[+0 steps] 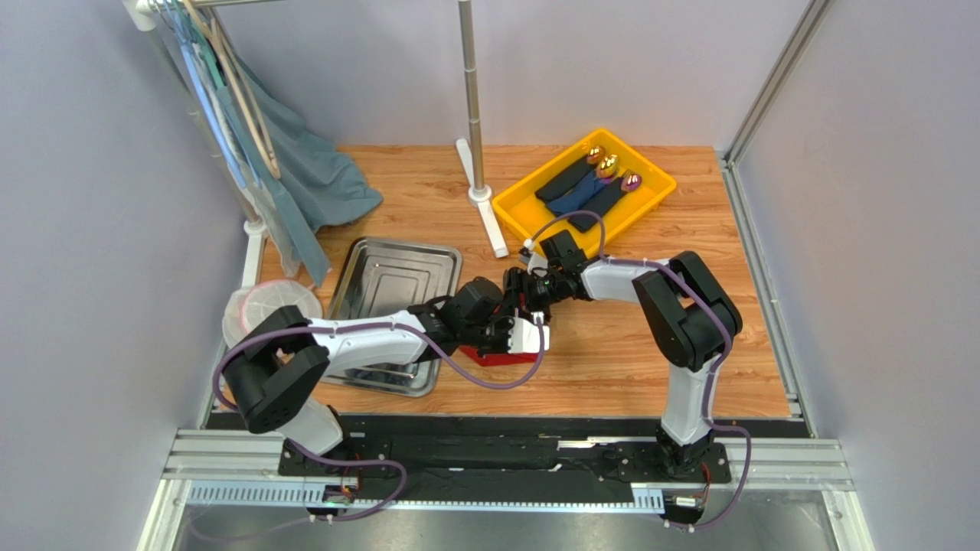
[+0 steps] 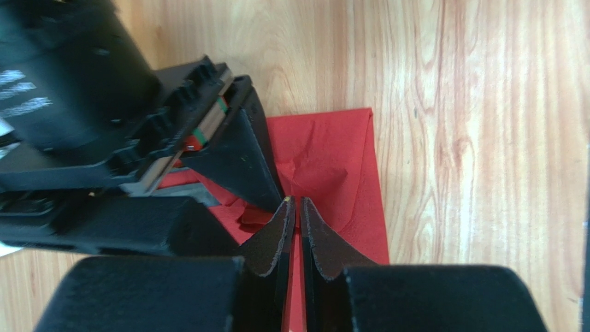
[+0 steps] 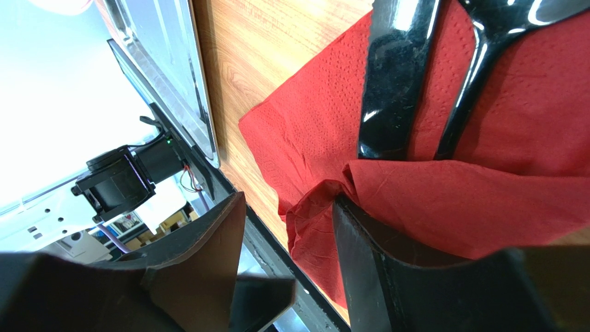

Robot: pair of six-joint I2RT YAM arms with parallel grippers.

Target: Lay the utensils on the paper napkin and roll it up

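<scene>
Paper napkin folds over utensils: our left gripper pinches it from nine o'clock, while the right gripper stands open, propping the flap for rolling.

Pale lilac-grey walls on three sides, evenly lit, no hard shadows. Wood-grain table top beneath left gripper and right gripper. Beyond right gripper: upright metal pole on white foot. Well left of left gripper, at far corner: rack with hanging grey-blue cloths. Aluminium rails along near edge.
</scene>
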